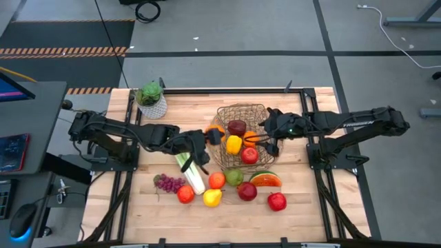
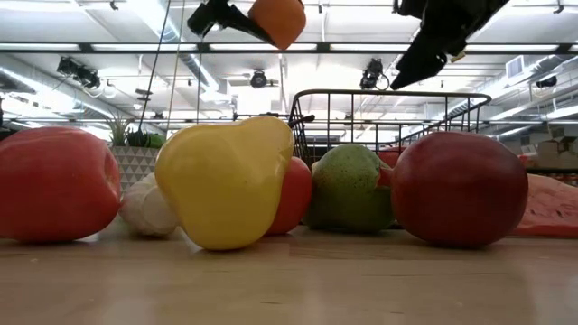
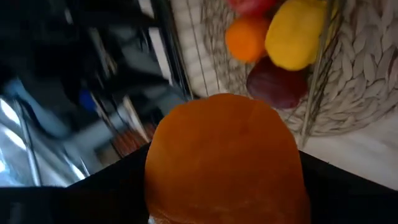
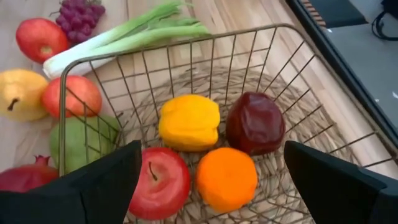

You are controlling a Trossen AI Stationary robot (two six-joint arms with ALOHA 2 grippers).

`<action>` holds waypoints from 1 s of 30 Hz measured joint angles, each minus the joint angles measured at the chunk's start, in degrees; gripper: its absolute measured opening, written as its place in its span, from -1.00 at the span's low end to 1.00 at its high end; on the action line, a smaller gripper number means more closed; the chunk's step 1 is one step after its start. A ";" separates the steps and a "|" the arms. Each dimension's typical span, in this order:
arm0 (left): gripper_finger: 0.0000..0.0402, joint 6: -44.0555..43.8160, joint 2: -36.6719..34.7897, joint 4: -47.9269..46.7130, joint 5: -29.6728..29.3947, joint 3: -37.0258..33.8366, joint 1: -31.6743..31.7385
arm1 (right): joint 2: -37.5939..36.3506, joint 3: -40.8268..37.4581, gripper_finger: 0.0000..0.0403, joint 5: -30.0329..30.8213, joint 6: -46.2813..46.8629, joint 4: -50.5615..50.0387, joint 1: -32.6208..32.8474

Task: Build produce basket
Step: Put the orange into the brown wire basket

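Orange fruit (image 1: 215, 132) sits pinched in the left gripper (image 1: 211, 136) beside the basket (image 1: 242, 110) — right gripper (image 1: 269, 135) spread wide — no writing shows.

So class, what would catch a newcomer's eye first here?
The left hand holds an orange in the air at the basket's rim. Inside lie a yellow pepper, a red apple and another orange. More fruit waits on the table in front.

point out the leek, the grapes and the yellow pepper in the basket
leek (image 4: 124, 34): right wrist view, pale middle of its stalk
grapes (image 1: 169, 182): high view, centre of the bunch
yellow pepper (image 4: 188, 122): right wrist view, middle of its top face
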 joint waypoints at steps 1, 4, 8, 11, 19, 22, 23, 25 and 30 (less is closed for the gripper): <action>0.42 1.77 0.09 0.03 1.12 -0.02 0.00 | -0.37 -0.42 0.97 0.00 0.13 0.03 0.18; 0.42 6.27 0.87 0.07 2.36 -0.03 0.07 | -2.02 -1.63 0.97 0.02 0.66 0.07 0.61; 0.42 8.47 2.66 0.51 4.17 -0.02 1.32 | -5.29 -3.05 0.97 0.02 2.04 0.40 0.72; 0.42 9.21 4.74 2.80 4.44 -0.04 2.96 | -7.51 -4.19 0.97 0.04 3.19 1.69 0.94; 0.43 15.76 9.37 12.96 5.05 -0.07 6.20 | -10.63 -6.72 0.97 -0.42 4.29 2.46 2.21; 0.43 17.63 10.72 17.18 5.86 -0.05 6.90 | -11.70 -6.71 0.97 -0.15 4.97 1.48 2.19; 0.43 18.43 11.02 18.05 6.51 -0.01 7.13 | -12.01 -6.73 0.97 0.25 5.19 1.41 2.20; 0.43 19.59 11.50 19.70 6.85 -0.13 7.33 | -12.79 -6.69 0.97 0.88 5.58 0.85 2.20; 0.43 14.49 12.00 26.17 12.13 -0.07 7.32 | -13.84 -6.69 0.97 4.16 5.90 0.39 2.19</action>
